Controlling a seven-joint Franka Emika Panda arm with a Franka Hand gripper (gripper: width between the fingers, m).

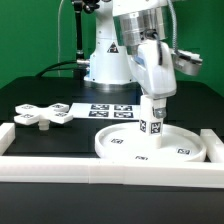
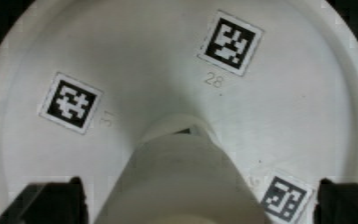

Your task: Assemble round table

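Note:
The large flat rimmed disc [image 1: 150, 146] lies on the black mat at the exterior view's right; it fills the wrist view [image 2: 149, 70], with its square tags showing. The short cylindrical post [image 1: 152, 125] stands upright at the disc's middle, and appears in the wrist view [image 2: 202, 175] as a grey cone shape. My gripper [image 1: 153, 110] comes straight down and is open around the post, with dark fingers [image 2: 51, 203] either side of it. I cannot tell if the post's foot touches the disc. The lobed cross-shaped piece [image 1: 45, 115] lies flat at the left.
White border rails [image 1: 100, 166] run along the front and sides of the mat. The marker board [image 1: 110, 109] lies behind the disc, in front of the arm's base [image 1: 108, 62].

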